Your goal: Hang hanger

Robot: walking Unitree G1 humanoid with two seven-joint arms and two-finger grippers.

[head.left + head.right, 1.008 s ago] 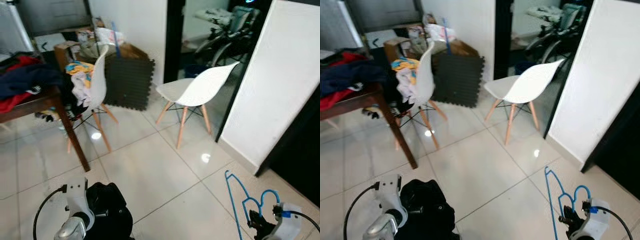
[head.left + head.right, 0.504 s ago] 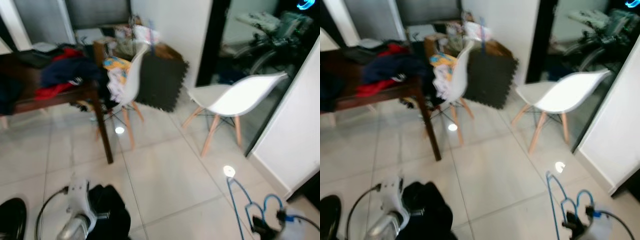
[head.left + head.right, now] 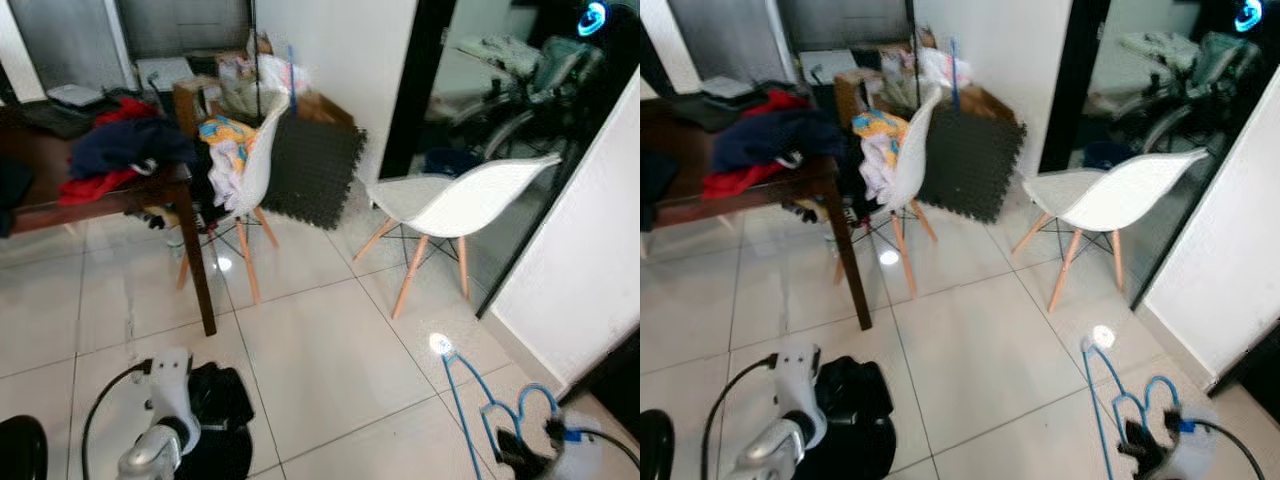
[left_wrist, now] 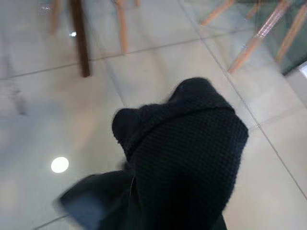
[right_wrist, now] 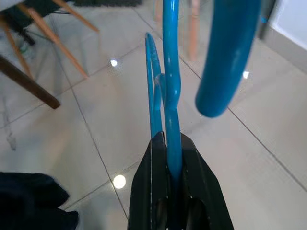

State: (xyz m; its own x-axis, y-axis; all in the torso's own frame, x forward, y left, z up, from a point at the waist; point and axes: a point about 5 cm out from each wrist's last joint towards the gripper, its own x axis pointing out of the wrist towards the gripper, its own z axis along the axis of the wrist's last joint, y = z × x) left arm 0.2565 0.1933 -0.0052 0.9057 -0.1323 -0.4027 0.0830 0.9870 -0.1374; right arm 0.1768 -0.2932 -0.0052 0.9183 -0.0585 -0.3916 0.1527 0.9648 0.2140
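Note:
A blue plastic hanger [image 3: 478, 412] stands out from my right gripper [image 3: 515, 452] at the lower right, above the tiled floor. In the right wrist view the gripper [image 5: 169, 143] is shut on the hanger's [image 5: 170, 86] thin bar, with the thick blue hook [image 5: 225, 57] curving close by. My left gripper [image 3: 215, 420] at the lower left is buried in a black knitted garment [image 3: 222, 405]. The same garment [image 4: 187, 153] bunches over the fingers in the left wrist view, hiding them.
A dark wooden table [image 3: 165, 190] piled with clothes stands at the left. A white chair [image 3: 252, 170] draped with clothes is beside it, and another white chair [image 3: 450, 205] is by the dark doorway. A white wall panel [image 3: 580, 250] rises at the right. A black foam mat [image 3: 315, 170] leans behind.
The camera view has shifted a little, and the picture is sharper. The hanger stays in my right gripper and the black garment stays at my left.

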